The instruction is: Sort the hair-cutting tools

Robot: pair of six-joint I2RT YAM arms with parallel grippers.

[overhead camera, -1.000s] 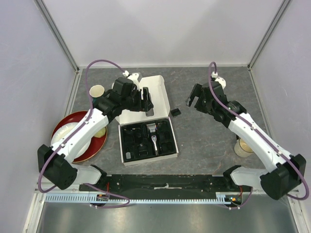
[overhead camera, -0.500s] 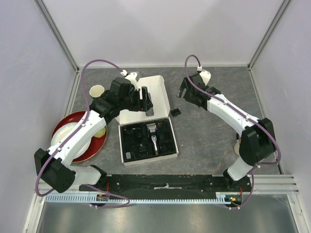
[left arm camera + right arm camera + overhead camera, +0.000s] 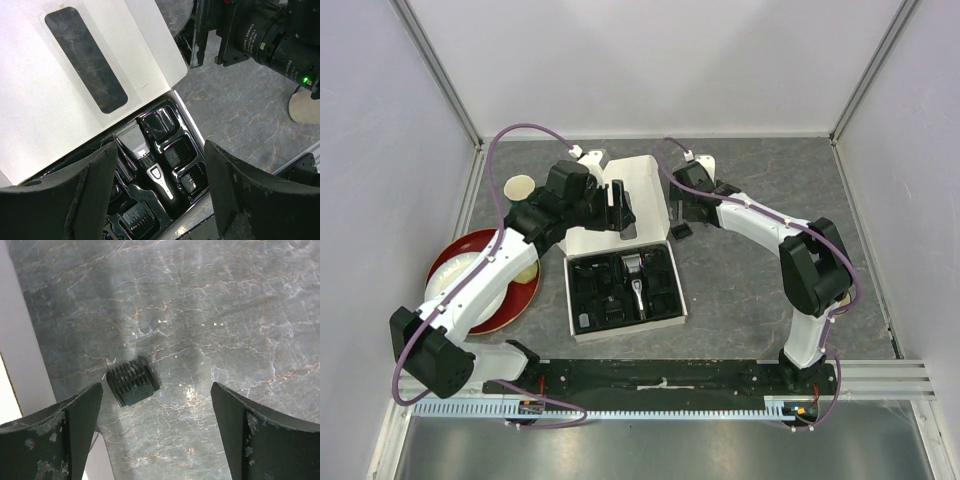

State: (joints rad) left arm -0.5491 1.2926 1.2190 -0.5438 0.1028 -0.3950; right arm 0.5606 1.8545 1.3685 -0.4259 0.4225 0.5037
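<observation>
The silver-and-black clipper [image 3: 636, 283] lies in the black tray of the white box [image 3: 577, 331], with several black comb guards [image 3: 181, 151] in slots around it. It shows in the left wrist view [image 3: 152, 167]. My left gripper [image 3: 619, 207] is open and empty, hovering above the box lid [image 3: 642, 183] and tray. One loose comb guard [image 3: 681, 230] lies on the grey table right of the lid. It shows in the right wrist view [image 3: 132, 381]. My right gripper [image 3: 678, 205] is open and empty, just above it, with the guard nearer its left finger [image 3: 60, 432].
A red plate [image 3: 451, 258] holding a white dish sits at the left. A cream mug [image 3: 520, 187] stands at the back left. Another cream mug [image 3: 305, 107] stands to the right, by the right arm. White walls enclose the table.
My right arm has swung left from the table's right side to the box lid's edge, over the loose comb guard. The left arm has barely moved.
</observation>
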